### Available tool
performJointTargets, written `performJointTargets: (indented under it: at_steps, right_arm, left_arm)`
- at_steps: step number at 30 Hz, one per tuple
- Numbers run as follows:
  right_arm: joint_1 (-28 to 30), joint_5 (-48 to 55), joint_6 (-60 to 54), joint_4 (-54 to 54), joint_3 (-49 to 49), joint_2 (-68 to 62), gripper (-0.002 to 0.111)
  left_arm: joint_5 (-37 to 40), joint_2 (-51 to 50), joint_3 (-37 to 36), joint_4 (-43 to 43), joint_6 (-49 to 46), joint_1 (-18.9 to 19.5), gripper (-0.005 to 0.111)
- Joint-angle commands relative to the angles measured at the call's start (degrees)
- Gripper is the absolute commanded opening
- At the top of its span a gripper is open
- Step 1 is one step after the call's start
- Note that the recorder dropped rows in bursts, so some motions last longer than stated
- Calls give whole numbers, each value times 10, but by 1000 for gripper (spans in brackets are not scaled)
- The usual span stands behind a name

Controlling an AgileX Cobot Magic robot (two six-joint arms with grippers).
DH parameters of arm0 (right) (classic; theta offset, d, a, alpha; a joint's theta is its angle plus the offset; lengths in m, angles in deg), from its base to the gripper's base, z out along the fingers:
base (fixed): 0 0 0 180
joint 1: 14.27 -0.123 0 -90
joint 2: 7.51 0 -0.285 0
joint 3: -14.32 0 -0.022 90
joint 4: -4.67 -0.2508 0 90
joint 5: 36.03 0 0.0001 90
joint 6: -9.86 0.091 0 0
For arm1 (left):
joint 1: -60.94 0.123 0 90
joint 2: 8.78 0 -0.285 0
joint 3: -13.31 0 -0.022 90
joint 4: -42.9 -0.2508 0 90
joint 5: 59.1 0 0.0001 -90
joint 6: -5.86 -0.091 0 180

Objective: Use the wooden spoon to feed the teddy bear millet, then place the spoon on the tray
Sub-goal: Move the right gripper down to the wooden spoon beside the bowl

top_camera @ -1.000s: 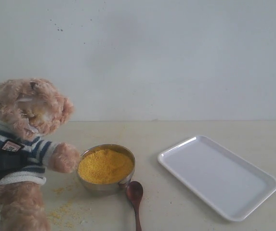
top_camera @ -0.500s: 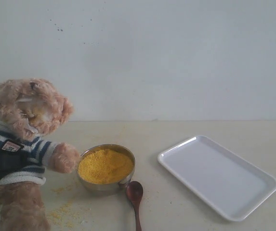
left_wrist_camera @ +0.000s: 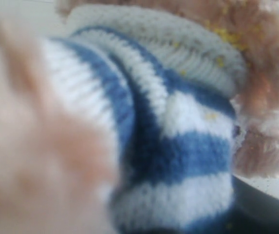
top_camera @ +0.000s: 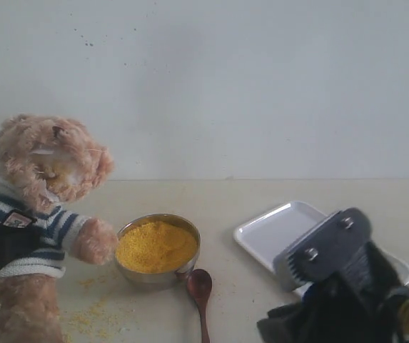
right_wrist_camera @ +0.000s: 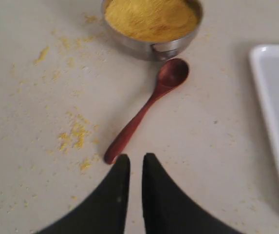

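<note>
Pale table (top_camera: 218, 200), seen from outside, has the wooden spoon (top_camera: 199, 286) at lower centre, handle running to the bottom edge, left of my right pincer (right_wrist_camera: 133, 158), tips barely parted, gripping nothing.

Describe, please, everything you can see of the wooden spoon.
The spoon is dark reddish-brown wood, with an oval bowl and a thin straight handle. It lies flat on the table, hollow up and empty, its head right by the steel bowl; contact there is unclear. Nothing holds it: the right end effector is still well above the table, off to the spoon's right.
</note>
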Motion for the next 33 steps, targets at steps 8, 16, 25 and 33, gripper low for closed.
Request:
performJointTargets:
  at_steps: [8,16,25,33]
  right_arm:
    - [-37,-224,74,-18,2,-187,69]
    - [-37,-287,99,-18,35,-277,69]
    - [-37,-156,95,-18,137,-339,69]
    - [-37,-161,83,-18,141,-364,69]
  left_arm:
    - [3,4,-2,8,-10,1,4]
    - [3,4,-2,8,-10,1,4]
    - [3,4,-2,8,-14,1,4]
    - [3,4,-2,8,-14,1,4]
